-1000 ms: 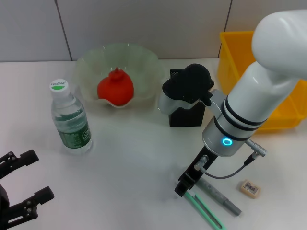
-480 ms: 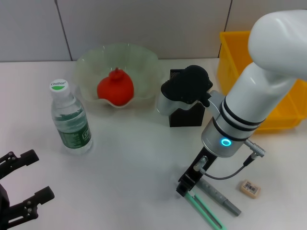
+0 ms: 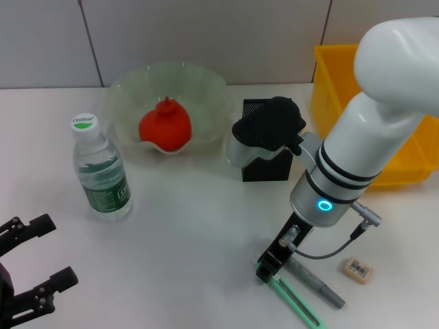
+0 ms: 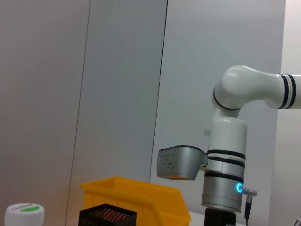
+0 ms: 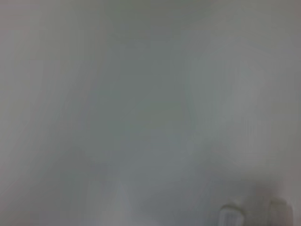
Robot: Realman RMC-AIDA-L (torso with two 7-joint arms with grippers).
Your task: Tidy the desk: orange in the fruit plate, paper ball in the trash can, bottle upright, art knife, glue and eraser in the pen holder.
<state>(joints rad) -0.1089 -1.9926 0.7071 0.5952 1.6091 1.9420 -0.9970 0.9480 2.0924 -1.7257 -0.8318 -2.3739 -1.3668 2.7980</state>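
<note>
Right gripper [image 3: 269, 269]: lowered to the table in front of the holder, its tip at the far end of the green knife; whether its fingers are parted or closed cannot be told, nor whether it has hold of anything.
Knife [image 3: 295, 301]: green, lying flat on the table in front of the holder, one end under the right gripper's tip, the rest running toward the table's near edge.
Glue [image 3: 314, 279]: grey stick lying flat just beside the knife, on the side toward the eraser (roughly parallel to the knife).
Eraser [image 3: 357, 269]: small tan block on the table, in front of the holder and to its right, near the glue but apart from it.
Holder [image 3: 260, 168]: black mesh box standing upright, partly hidden by the right arm's wrist.
Plate [image 3: 206, 92]: pale green fluted bowl to the left of the holder, near it.
Orange [image 3: 165, 126]: red-orange fruit resting inside the plate.
Bottle [image 3: 101, 169]: clear, capped, standing upright well to the left of the holder, in front of the plate.
Bin [image 3: 330, 72]: yellow, to the right of the holder (partly behind the right arm).
Left gripper [image 3: 31, 266]: far left of the holder at the table's near edge, fingers spread wide, holding nothing.
</note>
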